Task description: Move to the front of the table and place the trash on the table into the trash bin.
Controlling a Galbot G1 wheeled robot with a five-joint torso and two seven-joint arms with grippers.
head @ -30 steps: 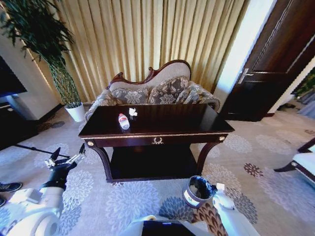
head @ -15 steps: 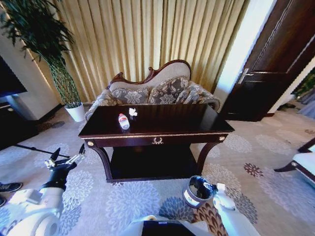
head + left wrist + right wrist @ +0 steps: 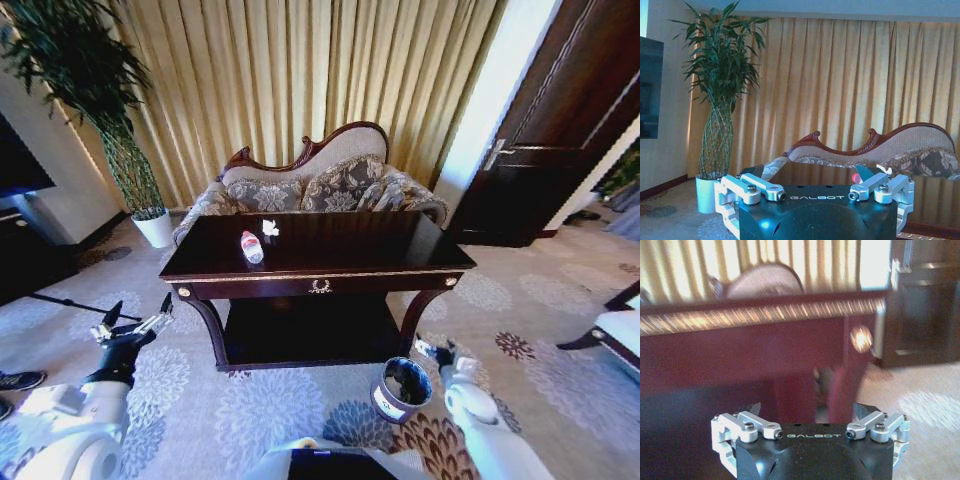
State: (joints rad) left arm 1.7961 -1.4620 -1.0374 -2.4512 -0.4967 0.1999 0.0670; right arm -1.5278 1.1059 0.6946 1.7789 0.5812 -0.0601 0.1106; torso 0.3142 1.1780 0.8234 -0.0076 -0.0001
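left gripper (image 3: 138, 318): black body with silver finger links, fingers spread apart, holding nothing; hangs over the carpet to the left of the table's front left leg, well apart from the trash. In the left wrist view (image 3: 816, 181) both dark fingertips stand wide, tabletop and sofa back past them.
right gripper (image 3: 432, 350): fingers parted, nothing between them; low, just beside the bin's right rim, near the table's front right leg. In the right wrist view (image 3: 808, 411) the tips are apart and face the table's dark front edge and leg.
trash bin (image 3: 400, 388): small round bucket, dark rim, greyish-brown metallic sides; stands upright on the carpet in front of the table, toward its right end, below the tabletop edge.
bottle (image 3: 251, 246): small clear plastic bottle, red-and-white label, red cap; lies on its side on the left part of the tabletop.
paper scraps (image 3: 269, 228): small crumpled white paper, on the tabletop just behind the bottle, toward the sofa.
table (image 3: 380, 245): large rectangular dark glossy mahogany, gold trim, gold laurel emblem on front drawer, lower shelf, curved legs; centred ahead of the robot.
sofa (image 3: 310, 185): floral, carved dark wood frame, right behind the table.
plant (image 3: 95, 90): tall green, in a white pot, left of the sofa.
curtains (image 3: 300, 70): gold, pleated, across the back wall.
carpet (image 3: 250, 410): grey with flower medallions.
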